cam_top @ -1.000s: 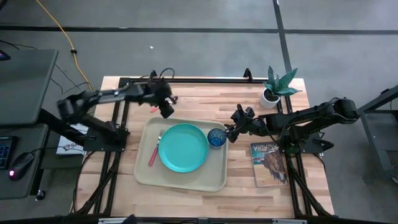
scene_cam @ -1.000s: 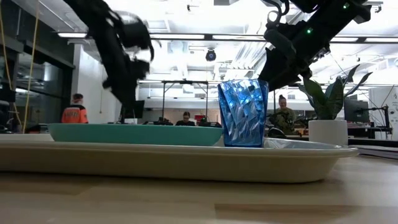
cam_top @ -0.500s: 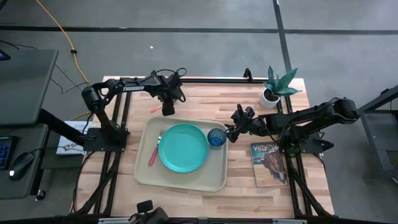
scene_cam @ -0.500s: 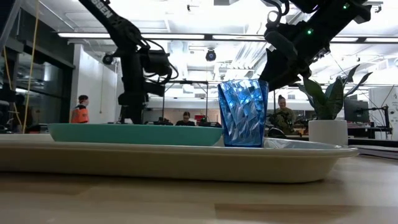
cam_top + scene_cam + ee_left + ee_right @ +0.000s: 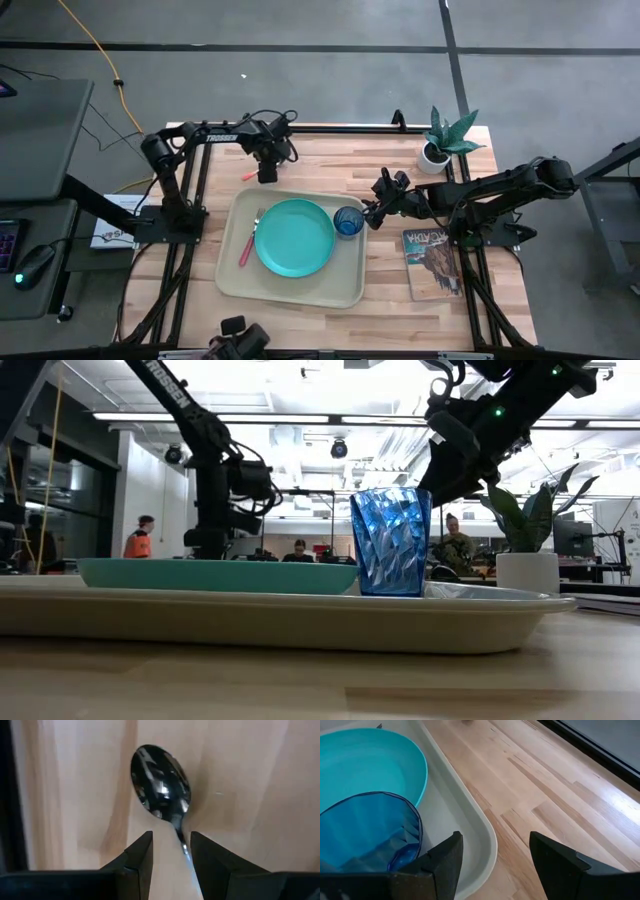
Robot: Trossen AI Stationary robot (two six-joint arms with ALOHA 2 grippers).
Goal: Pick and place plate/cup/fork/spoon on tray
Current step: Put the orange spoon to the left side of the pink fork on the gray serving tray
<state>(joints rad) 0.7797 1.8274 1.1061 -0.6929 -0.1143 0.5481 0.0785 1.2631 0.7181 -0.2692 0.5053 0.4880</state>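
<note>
The turquoise plate (image 5: 294, 237), the blue cup (image 5: 348, 221) and a red-handled fork (image 5: 247, 240) rest on the beige tray (image 5: 290, 290). A spoon lies flat on the table beyond the tray's far left corner. Its steel bowl (image 5: 160, 782) shows in the left wrist view and its red handle (image 5: 247, 174) in the high view. My left gripper (image 5: 171, 836) points down over it, open, with one finger on each side of the spoon's neck. My right gripper (image 5: 495, 840) is open and empty, just right of the cup (image 5: 370, 830).
A white pot with a green plant (image 5: 436, 152) stands at the far right. A printed magazine (image 5: 432, 262) lies right of the tray. Bare wood lies between the tray and the table's near edge. People show in the room behind the table (image 5: 140, 538).
My left arm is still behind the tray's far left corner. Its gripper has turned to point down and has gone down toward the table, over the spoon. The spoon, plate, cup and fork have stayed where they were.
</note>
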